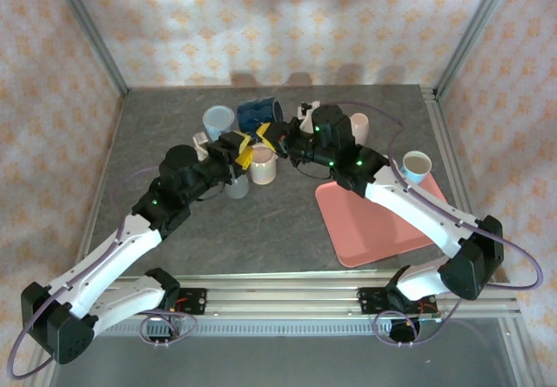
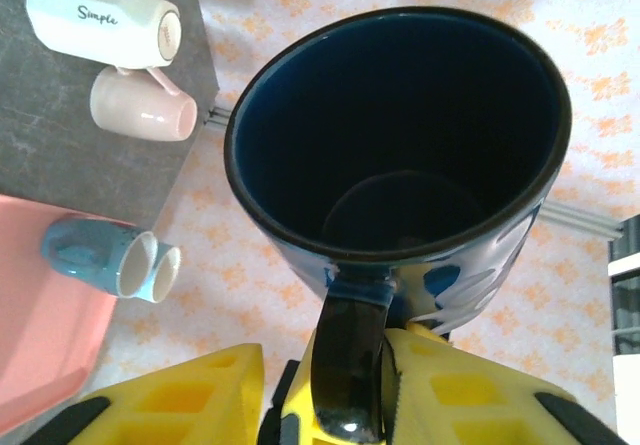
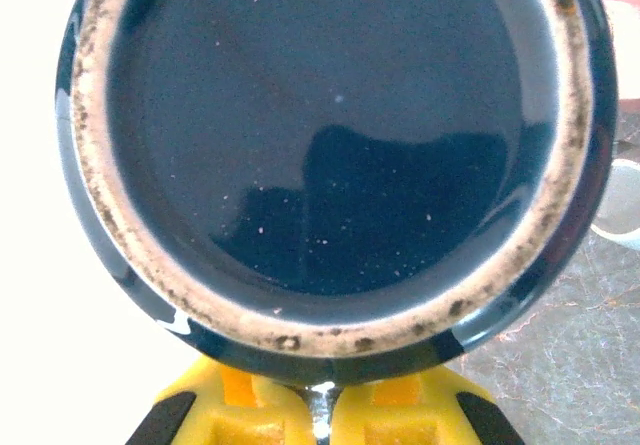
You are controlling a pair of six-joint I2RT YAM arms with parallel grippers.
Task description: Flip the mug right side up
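Note:
The dark blue mug (image 1: 259,110) hangs above the back of the table, lying on its side between my two grippers. In the left wrist view its open mouth (image 2: 400,145) faces the camera and its black handle (image 2: 348,365) runs down between the yellow fingers. My left gripper (image 1: 246,150) (image 2: 330,360) is open around that handle. The right wrist view looks straight at the mug's base (image 3: 330,155) with its rough unglazed ring. My right gripper (image 1: 280,135) (image 3: 320,397) is shut, its yellow fingers (image 3: 400,410) closed on the handle just under the base edge.
A pink tray (image 1: 383,222) lies at the right with a light blue cup (image 1: 416,167) on its far corner. A white "Simple" mug (image 2: 100,15) and a pink mug (image 2: 140,105) stand upside down behind. A light blue mug (image 1: 218,123), a pale cup (image 1: 263,168) and a grey cup (image 1: 237,184) crowd the middle.

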